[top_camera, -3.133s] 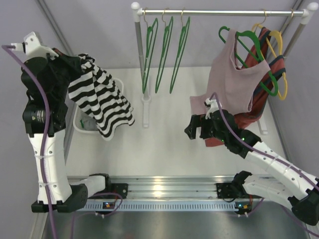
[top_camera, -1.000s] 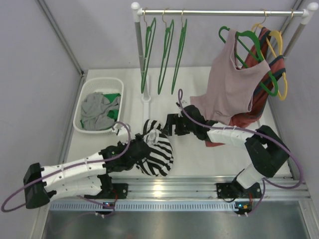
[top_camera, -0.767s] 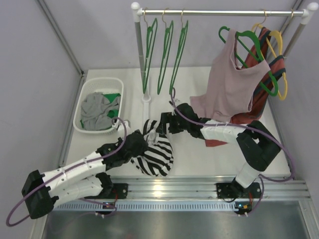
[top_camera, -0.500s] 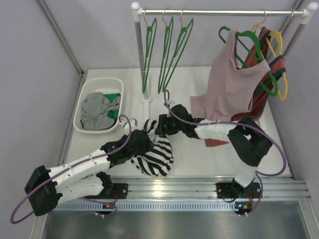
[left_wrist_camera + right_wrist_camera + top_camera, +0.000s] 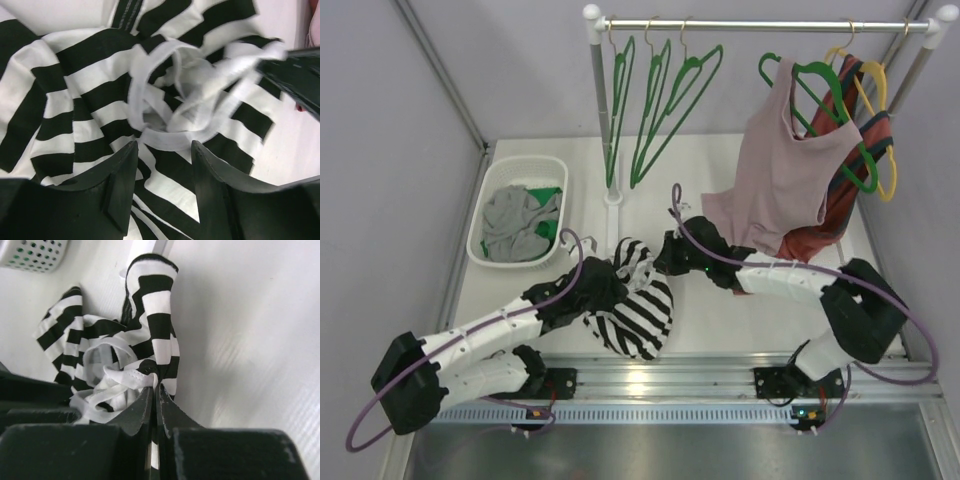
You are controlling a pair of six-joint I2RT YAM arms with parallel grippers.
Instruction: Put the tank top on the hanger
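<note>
Tank top (image 5: 638, 310), black-and-white striped soft fabric, lay bunched on the white table (image 5: 740, 315) between both arms. Right gripper (image 5: 154, 386) fingers were pinched shut on its white strap edge. Left gripper (image 5: 165, 146) fingers stood apart over the cloth; grip undeterminable.

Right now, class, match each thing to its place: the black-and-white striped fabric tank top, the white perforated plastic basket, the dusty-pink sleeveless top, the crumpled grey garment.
1 black-and-white striped fabric tank top
2 white perforated plastic basket
3 dusty-pink sleeveless top
4 crumpled grey garment

A inside the basket
B pinched in the shut right gripper
C on a green hanger on the rail
D at the table's left edge

Pairs: 1-B, 2-D, 3-C, 4-A
</note>
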